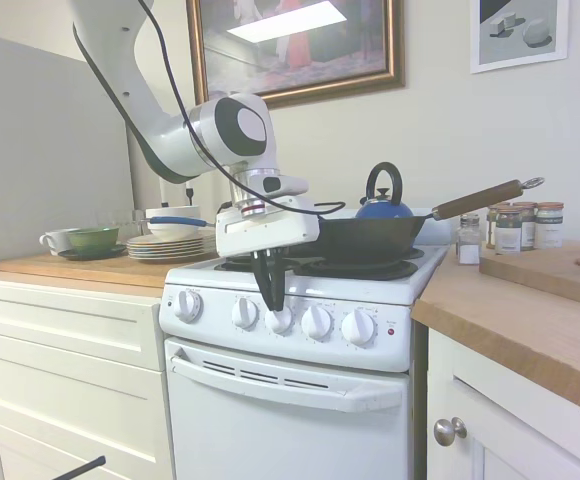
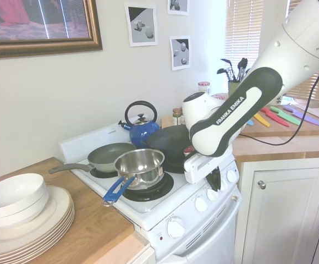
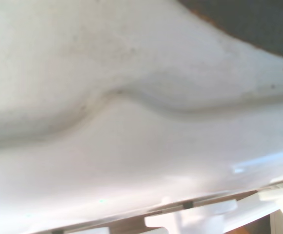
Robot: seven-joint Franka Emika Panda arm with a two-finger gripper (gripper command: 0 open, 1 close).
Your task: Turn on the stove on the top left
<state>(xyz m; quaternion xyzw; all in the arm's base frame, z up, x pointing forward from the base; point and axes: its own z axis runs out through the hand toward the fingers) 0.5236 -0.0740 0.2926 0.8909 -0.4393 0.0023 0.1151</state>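
The gripper points down at the front panel of the stove, its dark fingers close together with their tips at the middle knob of the row of five; whether they actually clamp the knob cannot be told. The stove stands between a cream cabinet and a wooden counter.

On the burners, a steel pot with a blue handle looks empty, as does the grey frying pan behind it. A black wok and a blue kettle sit further back; the wok's inside is hidden.

Only the second exterior view shows the pot and pan; both show the white bowl on stacked plates. Both also show the small red light and the spice jars. The wrist view gives mostly blurred white enamel.
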